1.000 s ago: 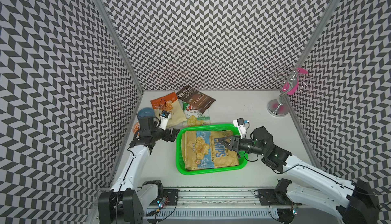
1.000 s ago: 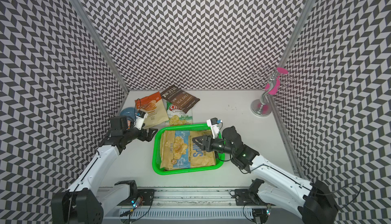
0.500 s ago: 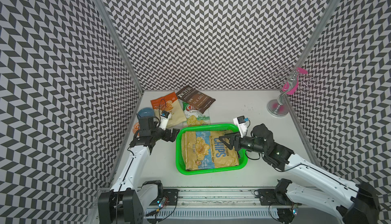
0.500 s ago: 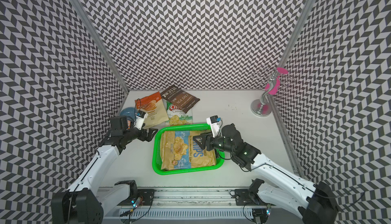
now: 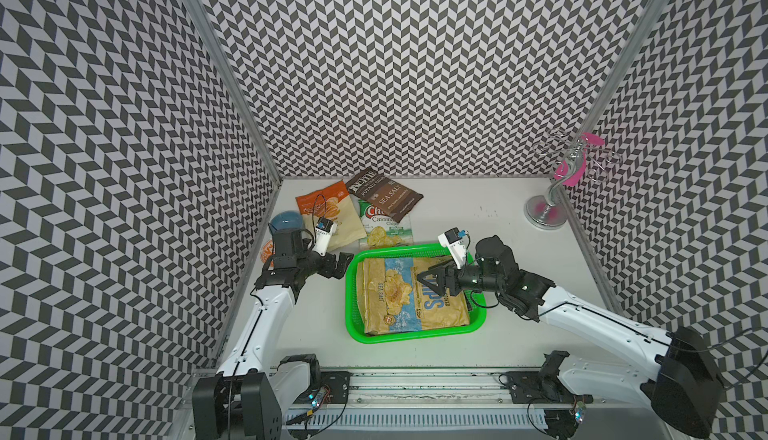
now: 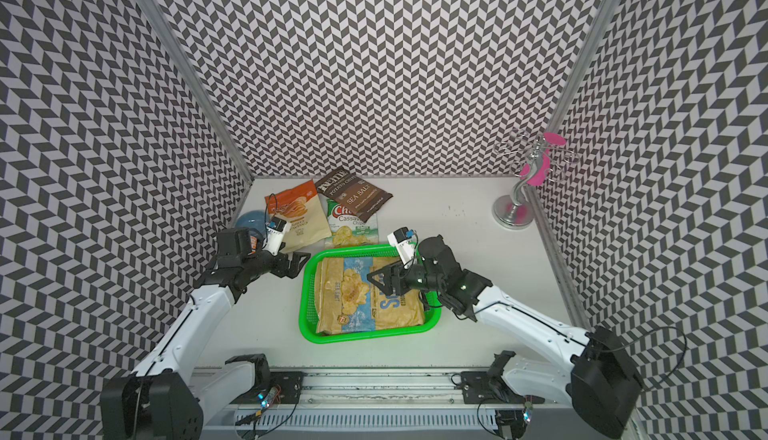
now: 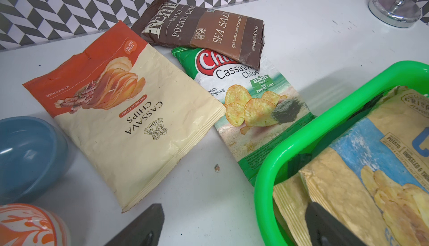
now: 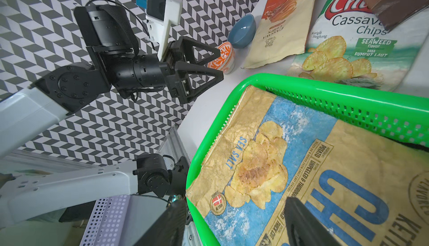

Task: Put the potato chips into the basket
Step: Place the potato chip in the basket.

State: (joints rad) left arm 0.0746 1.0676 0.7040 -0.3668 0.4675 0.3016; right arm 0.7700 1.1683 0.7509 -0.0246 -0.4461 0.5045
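The green basket [image 5: 415, 334] [image 6: 365, 336] sits front centre with a tan "CHIPS" bag [image 5: 390, 296] [image 6: 349, 296] lying flat in it. My right gripper [image 5: 428, 282] [image 6: 376, 280] hovers open over that bag [image 8: 301, 163], holding nothing; its wrist view [image 8: 234, 226] shows one finger past the basket rim [image 8: 325, 87]. My left gripper [image 5: 338, 265] [image 6: 299, 265] [image 7: 232, 228] stands open and empty at the basket's far left corner [image 7: 290, 145]. Behind the basket, on the table, lie an orange-cream bag [image 5: 332, 218] [image 7: 130, 117], a green-white bag [image 5: 384, 226] [image 7: 255, 98] and a brown "SEA SALT" bag [image 5: 386, 195] [image 7: 209, 29].
A blue bowl [image 5: 286, 220] and an orange-patterned bowl [image 5: 267, 251] sit by the left wall, close behind the left wrist. A silver stand with pink pieces [image 5: 546, 209] is at the back right. Patterned walls close in three sides.
The right gripper's jaws have spread wider and it has shifted leftward over the tan bag in the basket. The left arm has stayed put.
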